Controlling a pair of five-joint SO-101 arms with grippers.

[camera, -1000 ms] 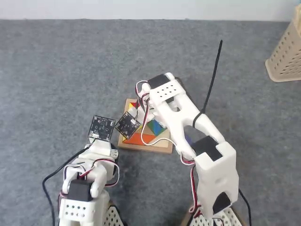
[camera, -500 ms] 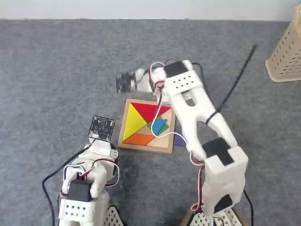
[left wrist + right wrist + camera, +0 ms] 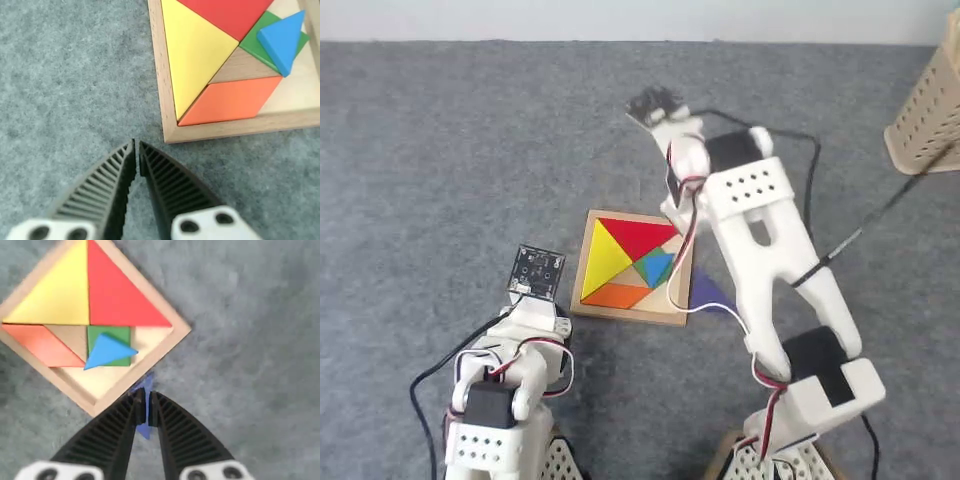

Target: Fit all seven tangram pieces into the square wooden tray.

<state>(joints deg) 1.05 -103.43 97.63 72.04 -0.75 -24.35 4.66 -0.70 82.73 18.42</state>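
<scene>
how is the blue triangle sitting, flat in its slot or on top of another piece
On top, not seated: the blue triangle lies across the green square, hiding part of it, inside the tray.

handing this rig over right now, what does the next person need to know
Left pincer: shut, empty, over the carpet by a corner of the tray.
Right pincer: shut, empty, above the purple piece, which lies on the carpet just outside the tray.
Done: yellow triangle, red triangle, orange parallelogram, wood-coloured triangle and green square sit flat in the tray.
Left: the blue triangle lies loose on top of the green square and needs seating; the purple piece must go in. Bare tray floor shows near it.
</scene>
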